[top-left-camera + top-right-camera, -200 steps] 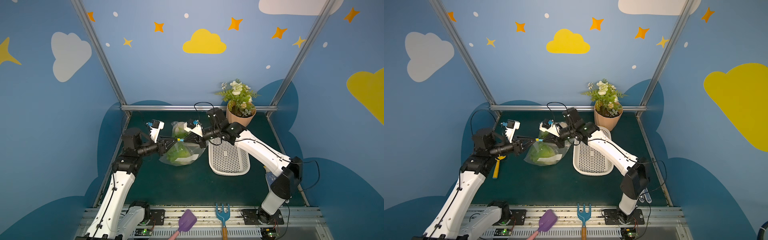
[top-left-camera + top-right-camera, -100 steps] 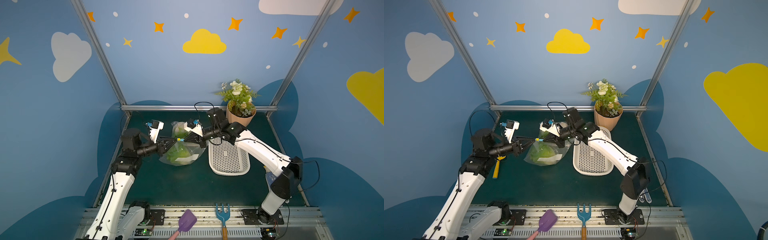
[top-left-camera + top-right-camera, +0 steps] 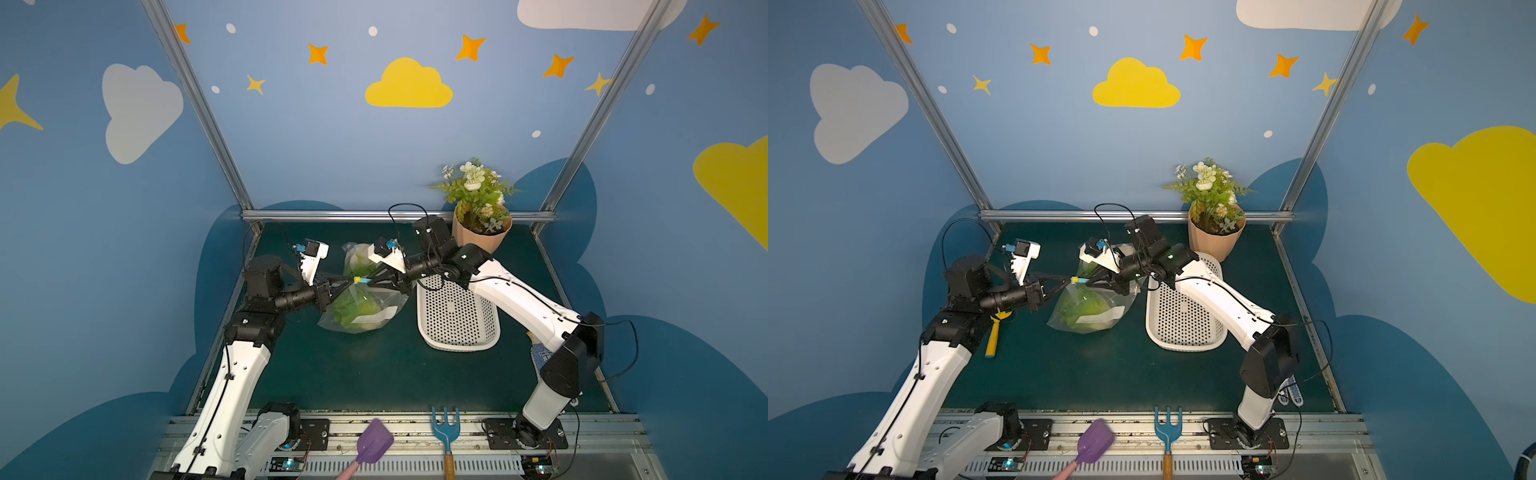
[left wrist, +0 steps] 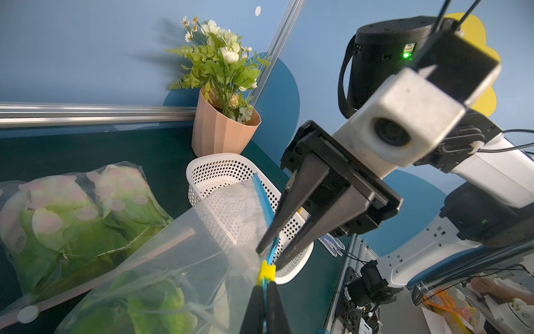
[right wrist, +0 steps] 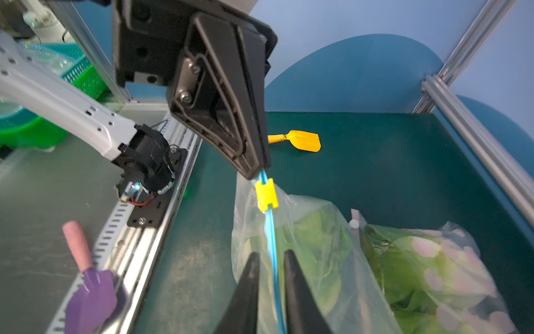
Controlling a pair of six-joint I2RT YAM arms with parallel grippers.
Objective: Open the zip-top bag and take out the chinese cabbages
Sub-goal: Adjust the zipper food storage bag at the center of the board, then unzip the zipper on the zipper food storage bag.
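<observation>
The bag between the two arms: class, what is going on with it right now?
The left gripper is shut on the blue zip strip of the bag, right beside the yellow slider. The right gripper has its jaws apart, astride that strip. The cabbages lie inside; none is out.

We found no text we could actually read in any view. The zip-top bag (image 3: 365,307) carried a small white label (image 3: 1100,314) on its side in both top views, but the print was far too small to make out. An orange packet (image 4: 439,300) beyond the table (image 4: 86,150) in the left wrist view had blurred, illegible markings.
</observation>
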